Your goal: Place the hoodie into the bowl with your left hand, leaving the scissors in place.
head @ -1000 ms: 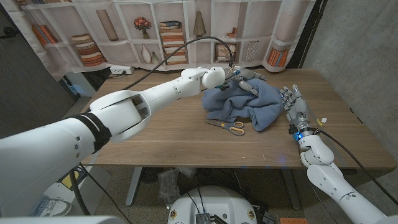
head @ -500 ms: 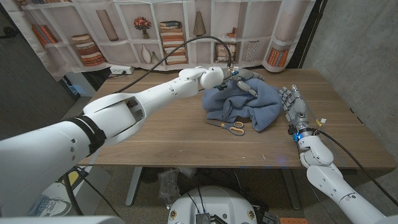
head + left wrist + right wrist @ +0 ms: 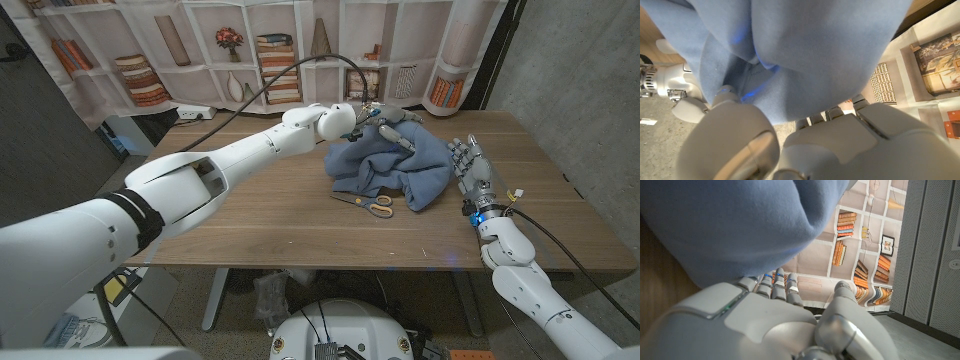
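Note:
The blue hoodie [image 3: 405, 168] lies bunched on the wooden table [image 3: 270, 215], right of the middle. My left hand [image 3: 388, 118] is open over its far upper part, not gripping it. In the left wrist view the blue fabric [image 3: 805, 50] hangs between the fingers [image 3: 850, 135]. Scissors [image 3: 366, 203] with yellow handles lie on the table just in front of the hoodie, touching its near hem. My right hand [image 3: 472, 172] stands open beside the hoodie's right side, fingers pointing away from me. The hoodie [image 3: 740, 225] also looms close over this hand [image 3: 770, 325] in the right wrist view.
A backdrop printed with bookshelves [image 3: 280, 50] hangs behind the table's far edge. A black cable [image 3: 300, 70] arcs over my left arm toward its wrist. Bare wood stretches to the left of the hoodie and along the near edge.
My left hand has lifted slightly and drawn toward the far edge, leaving the hoodie where it was. The scissors and my right hand have stayed put.

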